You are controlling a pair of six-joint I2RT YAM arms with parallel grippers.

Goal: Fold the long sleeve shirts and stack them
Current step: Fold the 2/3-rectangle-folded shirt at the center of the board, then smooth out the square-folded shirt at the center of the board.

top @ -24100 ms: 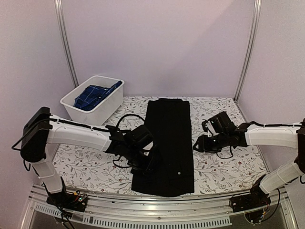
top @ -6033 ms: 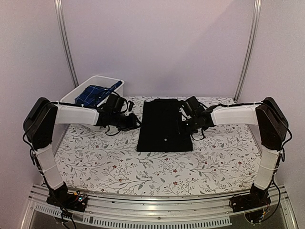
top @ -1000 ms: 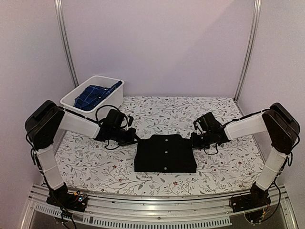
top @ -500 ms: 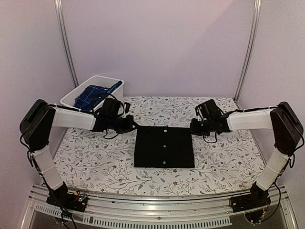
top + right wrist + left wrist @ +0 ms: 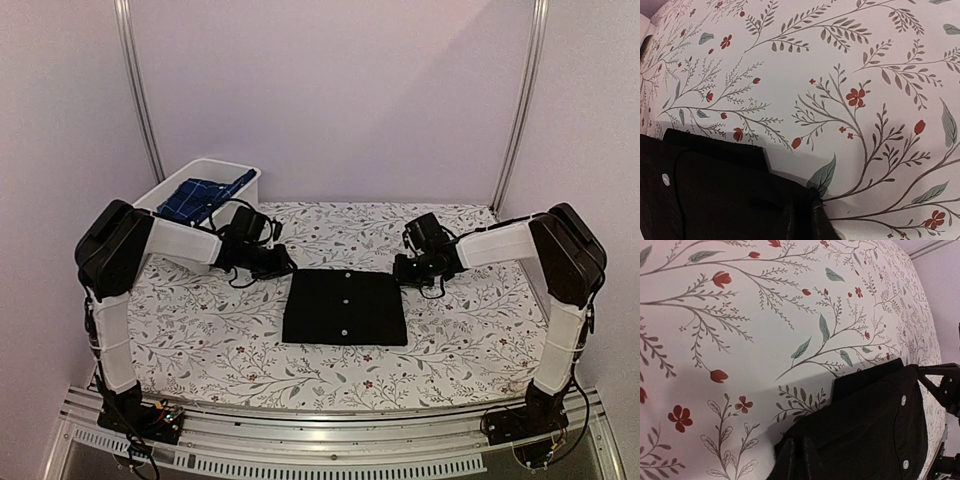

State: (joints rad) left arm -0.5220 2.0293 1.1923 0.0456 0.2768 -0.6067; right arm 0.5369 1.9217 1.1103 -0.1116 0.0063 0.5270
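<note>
The black shirt (image 5: pixel 345 306) lies folded into a rectangle on the flowered table, three pale buttons down its middle. My left gripper (image 5: pixel 287 269) is shut on its far left corner; in the left wrist view (image 5: pixel 800 460) the fingers pinch the dark cloth (image 5: pixel 875 425). My right gripper (image 5: pixel 398 270) is shut on its far right corner, seen in the right wrist view (image 5: pixel 810 217) pinching the cloth (image 5: pixel 715 195). The blue plaid shirt (image 5: pixel 200 196) lies bunched in the white tub (image 5: pixel 165 197) at the back left.
The flowered table cover (image 5: pixel 200 320) spreads around the folded shirt. Metal frame posts (image 5: pixel 140 90) stand at the back corners before lilac walls. A metal rail (image 5: pixel 330 440) runs along the near edge.
Both grippers moved inward and slightly farther back with the shirt's far corners, laying the top fold flat. The folded black rectangle sits a little farther from the near edge than one second ago.
</note>
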